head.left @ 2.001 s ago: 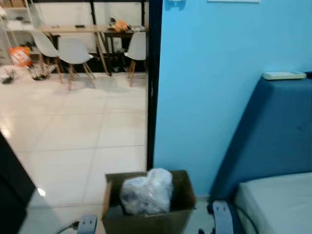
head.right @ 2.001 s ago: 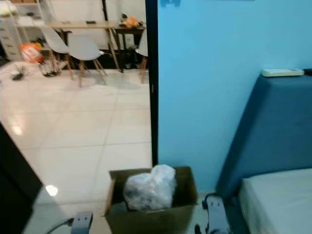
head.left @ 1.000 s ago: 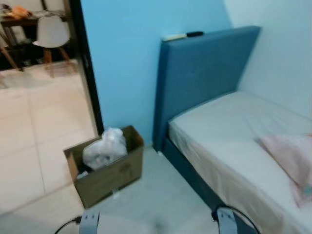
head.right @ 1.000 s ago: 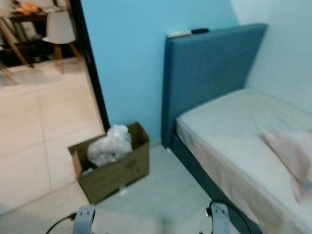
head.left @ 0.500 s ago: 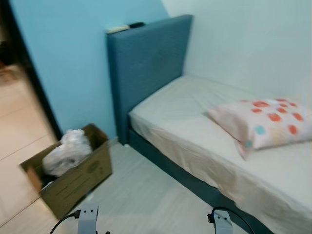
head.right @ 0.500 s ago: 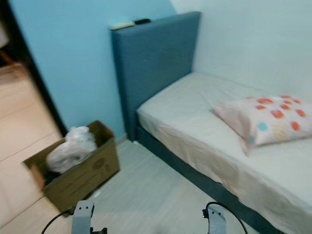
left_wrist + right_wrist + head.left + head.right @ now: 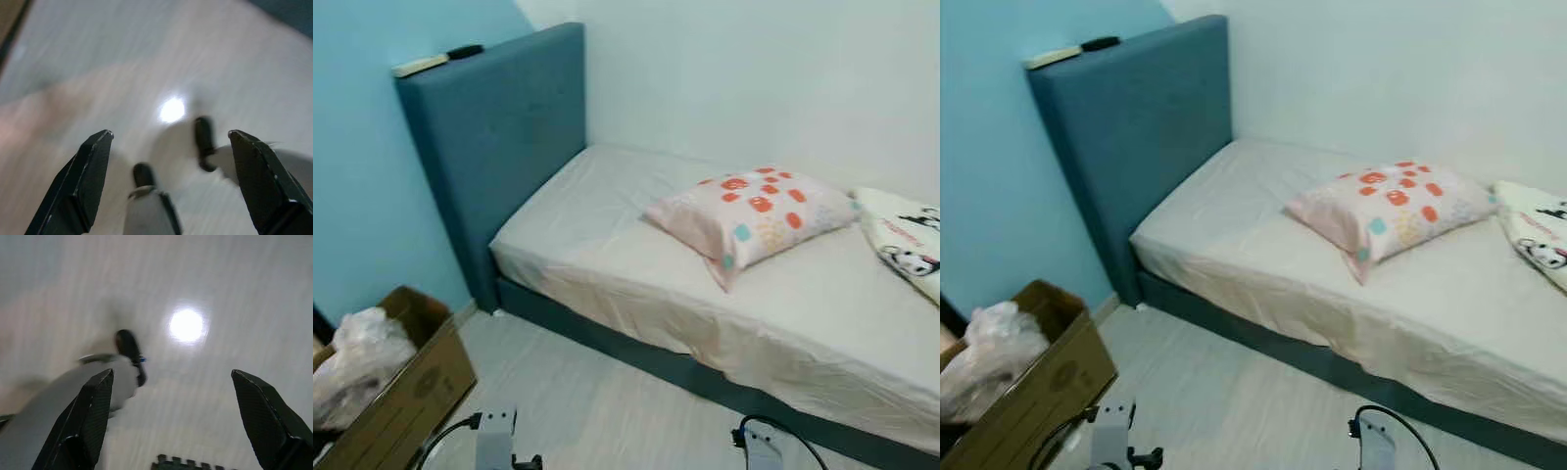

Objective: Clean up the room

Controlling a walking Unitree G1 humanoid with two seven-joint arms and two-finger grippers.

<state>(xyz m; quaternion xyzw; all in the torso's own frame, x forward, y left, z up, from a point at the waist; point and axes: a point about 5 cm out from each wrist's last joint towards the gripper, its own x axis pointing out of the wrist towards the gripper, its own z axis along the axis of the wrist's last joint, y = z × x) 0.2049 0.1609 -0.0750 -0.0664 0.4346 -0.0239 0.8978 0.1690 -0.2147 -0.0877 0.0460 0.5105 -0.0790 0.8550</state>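
- Left gripper point(image 7: 168, 142) and right gripper point(image 7: 171, 382): both spread wide, grasping nothing, above pale floor point(image 7: 597, 411).
- Pillow point(image 7: 749, 215) on bed point(image 7: 607, 255); box point(image 7: 406, 392) with bag point(image 7: 352, 377) beside headboard point(image 7: 499, 127).

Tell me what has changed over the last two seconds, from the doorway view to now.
The camera swung to the robot's right: the doorway and tiled room have left view, and the bed with its spotted pillow has come in. The cardboard box with the plastic bag only appears shifted. Left gripper and right gripper hang open over the floor, holding nothing.
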